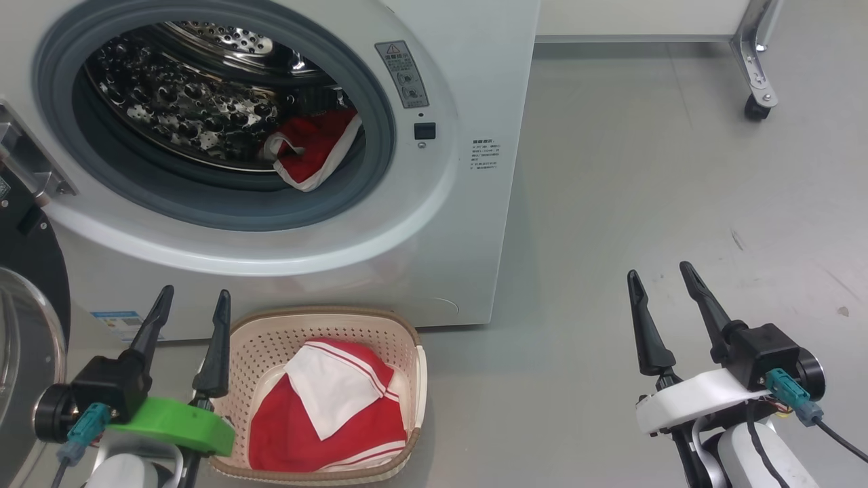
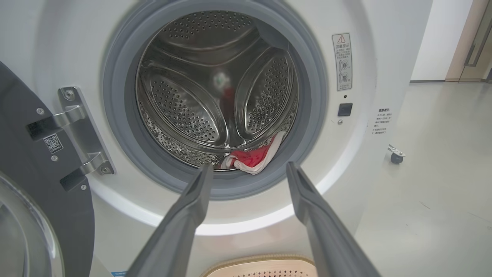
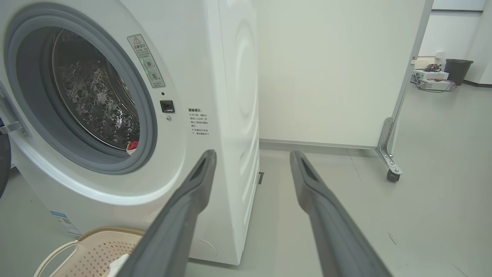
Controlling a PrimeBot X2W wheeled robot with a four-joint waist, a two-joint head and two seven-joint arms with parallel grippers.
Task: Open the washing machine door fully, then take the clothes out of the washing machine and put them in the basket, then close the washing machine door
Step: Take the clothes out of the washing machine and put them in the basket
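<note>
While one bright red fabric garment with white trim (image 1: 313, 150) lies at the lower right of the perforated steel drum (image 1: 190, 102), just inside the grey rubber ring of the big white front-loading washing machine (image 1: 468, 224), a second red garment with a white panel (image 1: 325, 407) is seen crumpled in the small cream plastic basket with a brown woven-look rim (image 1: 319, 317). This basket is set on the floor just in front of the machine.

The left gripper (image 1: 195, 293) is held low at the basket's left edge, its two dark fingers spread apart with nothing between them; the drum garment lies well beyond it. The right gripper (image 1: 659, 270) is held over bare grey floor, well apart from both garments, its fingers likewise parted and empty. The large round door with a glossy black rim and clear glass window (image 1: 34, 271) is swung open at the left.

From the left wrist, the drum garment (image 2: 251, 159) is framed between the left gripper's (image 2: 249, 167) fingertips, and the door's metal hinge (image 2: 77, 130) is made plain. From the right wrist, past the right gripper (image 3: 253, 154), that garment is reduced to a small red sliver (image 3: 132, 145), while the machine's side wall, a white partition panel (image 3: 330, 69) on a caster (image 3: 392, 176) and a distant dark bin (image 3: 458, 69) are revealed.
</note>
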